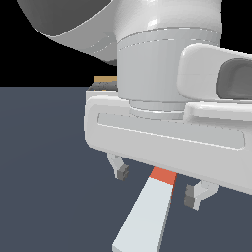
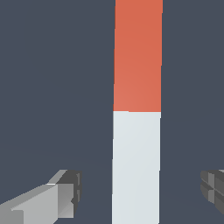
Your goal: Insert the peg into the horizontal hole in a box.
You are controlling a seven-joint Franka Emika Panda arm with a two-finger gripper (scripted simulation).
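Exterior view frames one white robot arm filling most of the picture, its broad hand body hanging low over a dark slate-blue floor. Below that body the gripper shows two short grey fingers, one on each side, spread wide apart with nothing between their pads touching them. One long square-sectioned bar, the pale grey-white peg with a long orange-red end section, lies flat on the floor under the hand, between the two fingers but apart from both. Its orange-red end points away under the hand body, and its pale length runs toward the lower edge of the picture. Behind the arm, at the exterior view's left of the wrist, a sliver of one tan-brown block, the box, peeps out; its face and hole are hidden. Wrist view looks straight down on the same peg, and the two fingertips flank it with clear floor on either side.
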